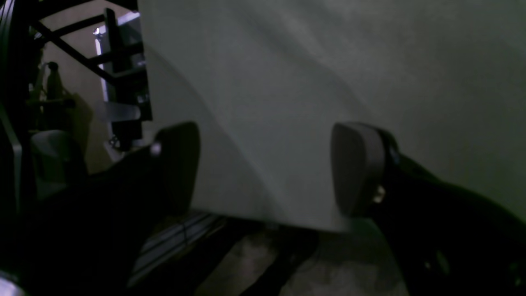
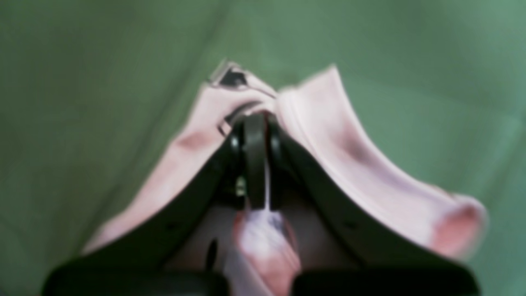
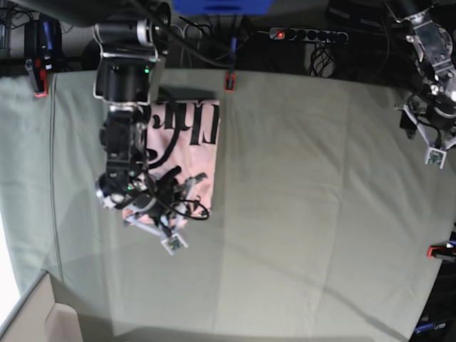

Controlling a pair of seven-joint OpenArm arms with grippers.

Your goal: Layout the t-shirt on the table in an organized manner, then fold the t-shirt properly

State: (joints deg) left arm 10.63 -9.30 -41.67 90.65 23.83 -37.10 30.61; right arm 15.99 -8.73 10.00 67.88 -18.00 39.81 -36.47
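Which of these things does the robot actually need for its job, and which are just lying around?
For the job: t-shirt, table, right gripper shut on the shirt, left gripper open.
Just there: power strip, red clamps.

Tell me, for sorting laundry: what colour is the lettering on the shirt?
Black, on the light pink cotton t-shirt; the base view shows it best.

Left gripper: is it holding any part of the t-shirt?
No. In the left wrist view the left gripper is open with only the pale table cloth between its fingers; the pink t-shirt lies across the table under the other arm.
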